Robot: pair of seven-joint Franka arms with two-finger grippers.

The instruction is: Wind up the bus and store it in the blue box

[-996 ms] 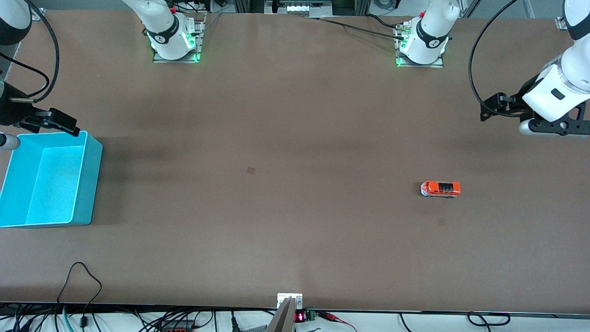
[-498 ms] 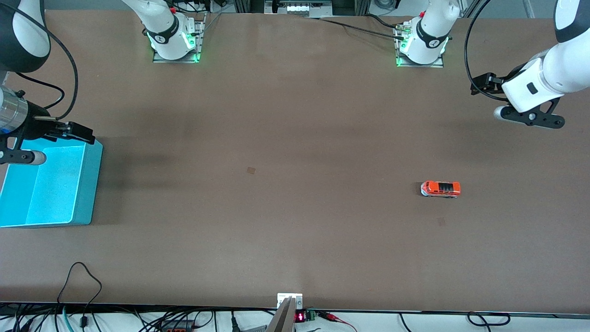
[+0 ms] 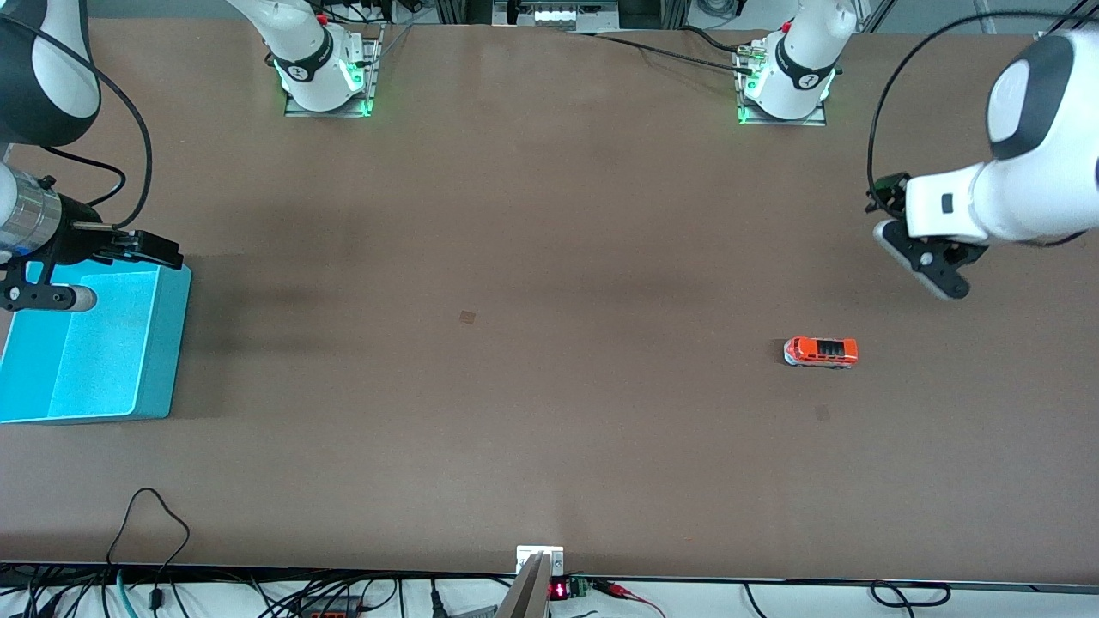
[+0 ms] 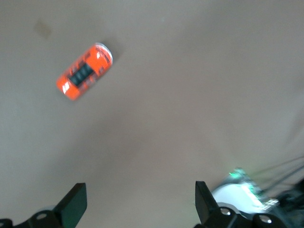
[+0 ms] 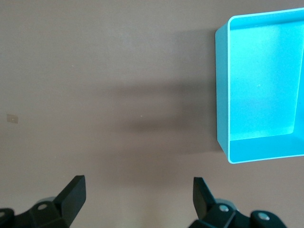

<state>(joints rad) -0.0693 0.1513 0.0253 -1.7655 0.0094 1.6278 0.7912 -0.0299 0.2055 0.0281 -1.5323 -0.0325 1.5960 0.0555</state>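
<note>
The small orange-red bus [image 3: 820, 351] stands on the brown table toward the left arm's end; it also shows in the left wrist view [image 4: 85, 71]. My left gripper [image 3: 923, 257] hangs in the air over bare table beside the bus, open and empty [image 4: 140, 209]. The turquoise blue box [image 3: 172, 343] sits at the right arm's end of the table, empty inside; it also shows in the right wrist view [image 5: 261, 80]. My right gripper [image 3: 51, 296] is up over the box's end nearest the bases, open and empty [image 5: 137, 197].
The two arm bases [image 3: 326, 81] [image 3: 786, 86] stand along the table's edge farthest from the front camera. A small dark mark [image 3: 467, 317] lies mid-table. Cables [image 3: 154, 515] run along the nearest edge.
My left arm has swung in from the table's end and turned, bringing its gripper closer to the bus. My right gripper has shifted slightly over the box. The bus has not moved.
</note>
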